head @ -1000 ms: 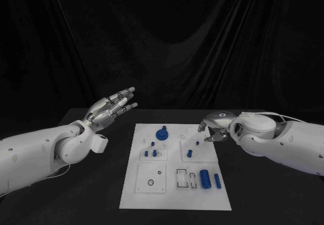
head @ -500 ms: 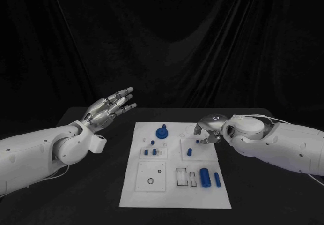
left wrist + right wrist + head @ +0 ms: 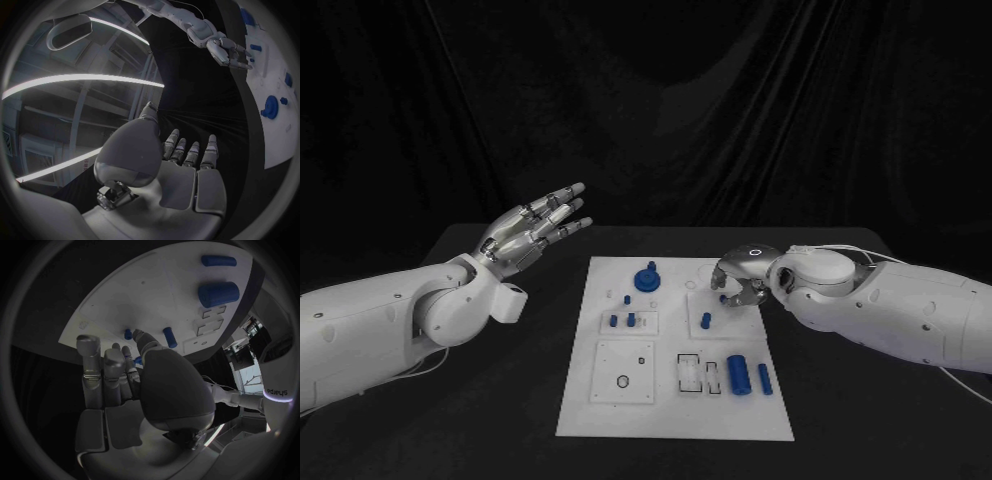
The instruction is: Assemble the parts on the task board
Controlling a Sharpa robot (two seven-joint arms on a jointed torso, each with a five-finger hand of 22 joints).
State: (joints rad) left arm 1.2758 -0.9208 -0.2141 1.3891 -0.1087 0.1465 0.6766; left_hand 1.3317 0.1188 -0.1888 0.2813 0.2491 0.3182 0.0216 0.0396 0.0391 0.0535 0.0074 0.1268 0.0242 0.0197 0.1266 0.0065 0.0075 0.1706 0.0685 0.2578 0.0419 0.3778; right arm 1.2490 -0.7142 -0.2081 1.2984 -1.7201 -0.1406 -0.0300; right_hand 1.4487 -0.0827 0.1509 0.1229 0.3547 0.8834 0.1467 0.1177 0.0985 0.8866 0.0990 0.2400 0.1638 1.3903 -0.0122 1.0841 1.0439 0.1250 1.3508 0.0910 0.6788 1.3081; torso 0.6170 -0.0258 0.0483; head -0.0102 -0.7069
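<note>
Two arms over a black table [image 3: 488,400] w/ a white task board [image 3: 668,405] lying flat in the middle; black cloth hangs as backdrop behind the table.

Left hand [image 3: 538,228] is raised well off to the board's side, palm sideways, fingers apart and straight, grasping nothing – released. Left wrist view shows its fingers [image 3: 187,152] spread against dark drape, w/ the board at the far rim.

Right hand [image 3: 743,277] sits low at the board's far right corner, fingers bent down toward the surface. Right wrist view: fingertips [image 3: 145,342] reach the board beside a small blue peg [image 3: 169,337] and a smaller blue part [image 3: 128,333]; another bit of blue shows just under the thumb, but can't tell if it's actually pinched – grasp state unclear.

Parts rel. to the right hand: blue knob [image 3: 648,281] just beside it toward the board's middle; short pegs [image 3: 622,321] further over, toward the left hand's side; a thick blue cylinder [image 3: 737,375] and a thin one [image 3: 764,381] nearer the robot, below the right forearm, next to rectangular cutouts [image 3: 692,374].
</note>
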